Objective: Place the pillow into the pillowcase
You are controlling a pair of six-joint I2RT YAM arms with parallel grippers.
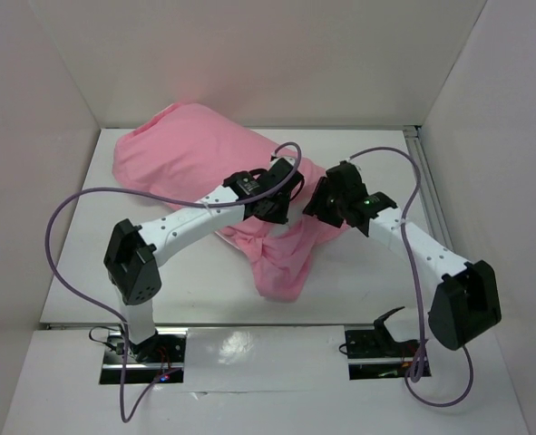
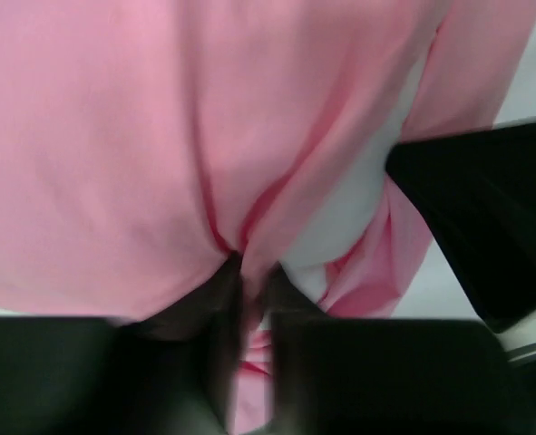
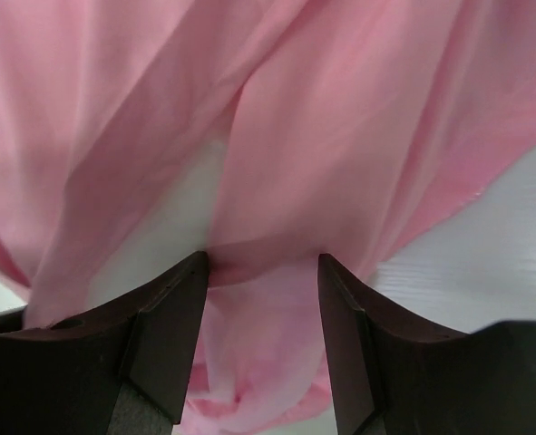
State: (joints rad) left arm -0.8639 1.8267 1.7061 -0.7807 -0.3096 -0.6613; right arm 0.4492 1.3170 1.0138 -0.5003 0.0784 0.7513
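Observation:
The pink satin pillowcase [image 1: 190, 149] lies bulging across the back of the table, and its loose open end [image 1: 281, 263] hangs toward the front. The white pillow is inside it. Only a strip of the pillow shows at the opening, in the left wrist view [image 2: 340, 227] and the right wrist view [image 3: 172, 217]. My left gripper [image 1: 281, 204] is shut on a pinch of pillowcase fabric [image 2: 249, 267] at the opening. My right gripper [image 1: 319, 204] is open, its jaws wide either side of a fold of pink cloth [image 3: 263, 263].
White walls enclose the table on the left, back and right. A metal rail [image 1: 428, 181] runs along the right edge. Purple cables [image 1: 68, 213] loop over both arms. Bare white tabletop [image 1: 195, 281] shows in front of the pillowcase.

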